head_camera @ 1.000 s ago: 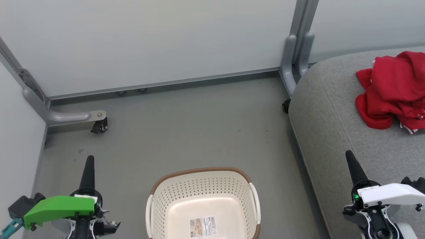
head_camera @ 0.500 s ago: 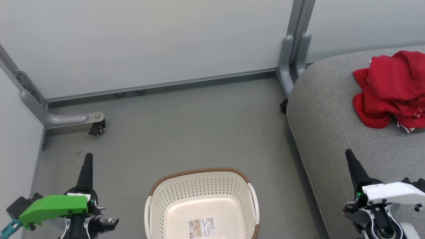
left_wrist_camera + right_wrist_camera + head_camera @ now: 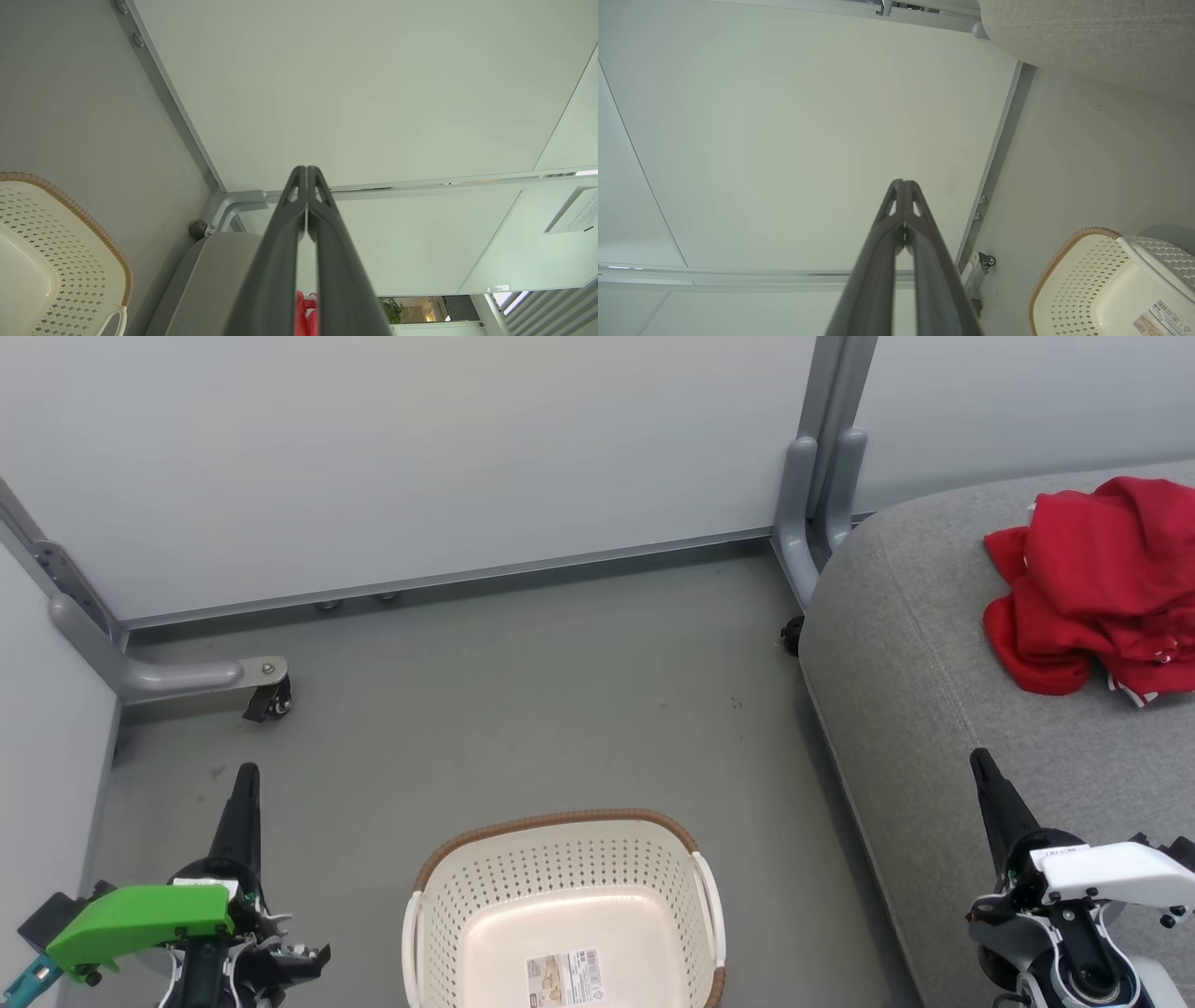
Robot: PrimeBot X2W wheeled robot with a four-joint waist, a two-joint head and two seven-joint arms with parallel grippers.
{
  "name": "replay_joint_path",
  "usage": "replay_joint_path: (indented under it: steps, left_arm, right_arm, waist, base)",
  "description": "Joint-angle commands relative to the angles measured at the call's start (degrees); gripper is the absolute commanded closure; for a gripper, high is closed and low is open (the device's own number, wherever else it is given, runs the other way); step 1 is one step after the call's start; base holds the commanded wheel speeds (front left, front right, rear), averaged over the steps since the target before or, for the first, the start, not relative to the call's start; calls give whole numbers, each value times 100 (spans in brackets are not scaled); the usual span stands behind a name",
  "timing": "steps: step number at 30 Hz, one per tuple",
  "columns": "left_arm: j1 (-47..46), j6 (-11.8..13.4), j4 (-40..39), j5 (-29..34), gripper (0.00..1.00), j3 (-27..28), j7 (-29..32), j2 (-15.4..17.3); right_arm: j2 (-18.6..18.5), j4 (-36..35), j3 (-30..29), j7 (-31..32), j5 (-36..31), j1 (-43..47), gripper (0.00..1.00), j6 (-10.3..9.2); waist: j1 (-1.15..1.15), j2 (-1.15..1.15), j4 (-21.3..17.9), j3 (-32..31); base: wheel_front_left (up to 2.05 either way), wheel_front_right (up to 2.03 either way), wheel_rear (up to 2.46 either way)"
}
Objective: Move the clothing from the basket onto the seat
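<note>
Clothing [image 3: 1097,583] lies on the seat [image 3: 934,663], the basket [image 3: 551,819] empty; the camera and both arms have shifted slightly. Left tool [image 3: 246,779] and right tool [image 3: 980,767] sit pinched together, empty: task looks done.

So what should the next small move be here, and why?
Probably just stop and rest; the job looks done: the basket is empty, the red clothing lies on the seat, and the left hand and right hand are shut, holding nothing.
</note>
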Motion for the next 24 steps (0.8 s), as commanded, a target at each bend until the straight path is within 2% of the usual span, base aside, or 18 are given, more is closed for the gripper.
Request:
replay_joint_path:
  steps: [1,11,24]
  left_arm:
    - [-111,-24,-22,-130,100,36,30,0]
    - [-118,-29,-25,-501,100,80,128,-4]
    - [-108,-27,-23,-478,100,77,127,-4]
  right_arm:
    - [-41,13,-17,35,121,-48,100,-5]
    - [-62,52,-13,119,515,-90,100,-6]
    - [-77,47,9,88,513,-84,100,-6]
  waist:
    - [0,48,-6,-2]
    - [0,52,-45,-16]
    - [0,52,-46,-16]
  base:
    - [0,0,0]
    - [0,0,0]
    - [0,0,0]
